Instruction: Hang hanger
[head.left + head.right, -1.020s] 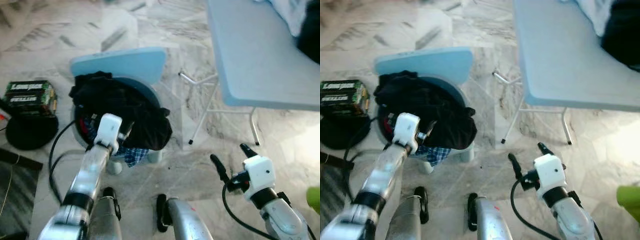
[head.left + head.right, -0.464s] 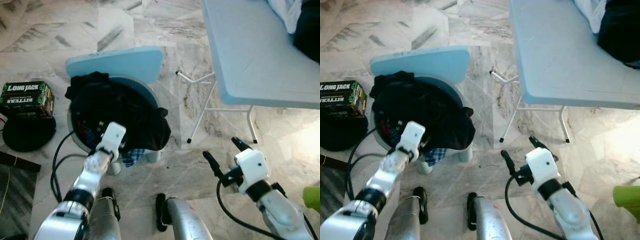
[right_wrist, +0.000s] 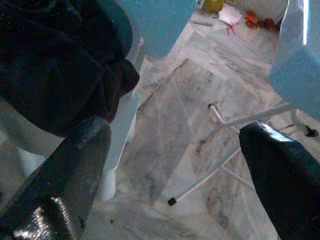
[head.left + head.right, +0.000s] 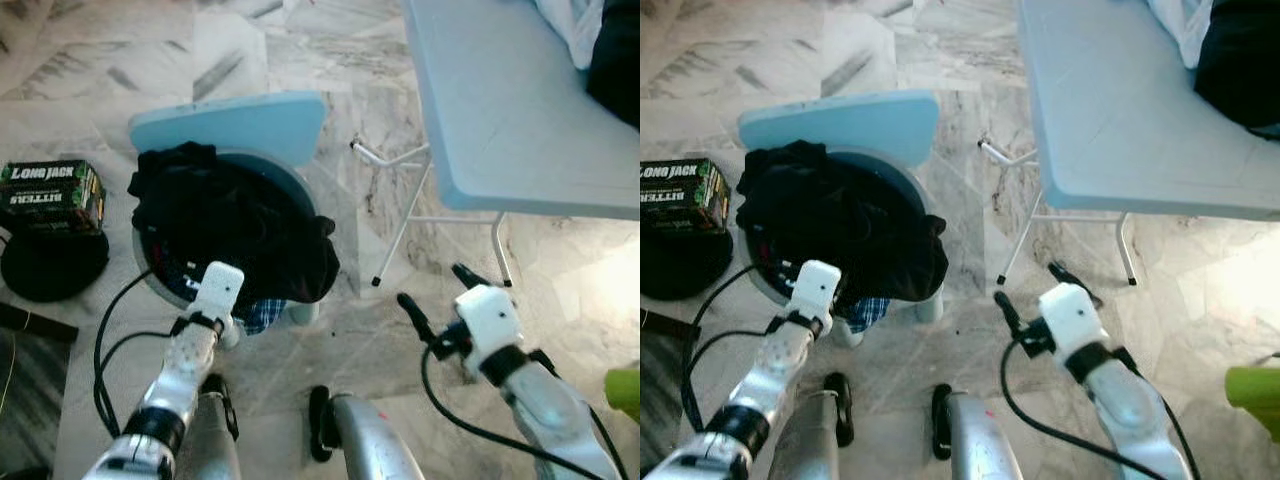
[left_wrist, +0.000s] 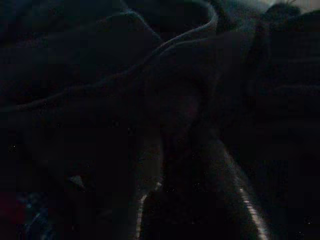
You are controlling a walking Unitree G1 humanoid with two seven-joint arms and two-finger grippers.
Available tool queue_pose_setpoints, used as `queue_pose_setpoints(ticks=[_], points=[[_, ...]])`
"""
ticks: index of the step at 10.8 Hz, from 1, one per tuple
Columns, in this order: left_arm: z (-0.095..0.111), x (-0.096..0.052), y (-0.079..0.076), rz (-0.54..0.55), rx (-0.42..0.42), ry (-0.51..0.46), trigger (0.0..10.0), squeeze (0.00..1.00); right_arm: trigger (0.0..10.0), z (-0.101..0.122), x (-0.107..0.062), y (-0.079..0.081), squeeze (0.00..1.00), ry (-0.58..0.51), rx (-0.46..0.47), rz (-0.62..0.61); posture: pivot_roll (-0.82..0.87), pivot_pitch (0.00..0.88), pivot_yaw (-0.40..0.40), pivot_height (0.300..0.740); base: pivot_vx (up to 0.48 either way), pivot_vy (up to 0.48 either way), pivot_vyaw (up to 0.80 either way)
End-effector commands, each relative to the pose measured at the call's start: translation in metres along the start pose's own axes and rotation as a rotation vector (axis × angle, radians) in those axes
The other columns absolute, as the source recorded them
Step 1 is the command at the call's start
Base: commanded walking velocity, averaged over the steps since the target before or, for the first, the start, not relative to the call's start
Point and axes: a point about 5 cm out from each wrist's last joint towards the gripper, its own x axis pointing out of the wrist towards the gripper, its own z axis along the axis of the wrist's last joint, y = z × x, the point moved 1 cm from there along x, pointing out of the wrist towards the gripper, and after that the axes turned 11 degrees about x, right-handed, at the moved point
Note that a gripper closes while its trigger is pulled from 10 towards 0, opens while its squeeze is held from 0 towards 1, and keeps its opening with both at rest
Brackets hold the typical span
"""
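Left gripper drawn back to basket rim beside dark clothes, finger state unclear; right gripper spread, nearer basket. Hanger unseen; search stage.

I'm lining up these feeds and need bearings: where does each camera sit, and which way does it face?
Left eye, right eye: on the head, looking down at chair, clothes, table; both arms show.
Left wrist: at the left gripper, facing dark cloth, too dark for more.
Right wrist: along the right gripper, open, facing the clothes and table legs.
Shared: clothes, table.
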Motion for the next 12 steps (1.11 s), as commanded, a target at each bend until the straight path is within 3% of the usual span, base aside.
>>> queue_pose_setpoints(ticks=[1, 3, 4, 6, 10, 12], points=[[-0.002, -0.005, -0.012, -0.046, 0.021, -0.003, 0.0, 0.0, 10.0, -0.007, -0.002, -0.002, 0.0, 0.029, -0.006, -0.008, -0.15, 0.274, -0.16, 0.74, 0.0, 0.0, 0.0], [0.002, -0.002, -0.014, -0.053, 0.007, -0.018, 0.0, 0.0, 10.0, -0.007, 0.0, -0.005, 0.0, 0.024, -0.014, -0.016, -0.16, 0.271, -0.16, 0.74, 0.0, 0.0, 0.0], [0.011, -0.001, -0.02, -0.078, -0.008, -0.065, 0.0, 0.0, 10.0, -0.007, 0.001, -0.006, 0.0, 0.022, -0.017, -0.019, -0.15, 0.264, -0.157, 0.74, 0.0, 0.0, 0.0], [0.033, -0.005, -0.034, -0.147, 0.046, -0.215, 0.0, 0.0, 10.0, -0.008, 0.003, -0.003, 0.0, 0.015, -0.022, -0.012, -0.15, 0.26, -0.156, 0.74, 0.0, 0.0, 0.0], [0.053, -0.009, -0.024, -0.076, 0.164, -0.36, 0.0, 0.0, 10.0, -0.008, 0.01, -0.001, 0.0, 0.002, -0.031, 0.001, -0.13, 0.256, -0.156, 0.74, 0.0, 0.0, 0.0], [0.058, -0.019, -0.027, -0.124, 0.203, -0.42, 0.0, 0.0, 10.0, -0.009, 0.011, -0.001, 0.0, -0.003, -0.035, -0.002, -0.13, 0.256, -0.151, 0.74, 0.0, 0.0, 0.0]])
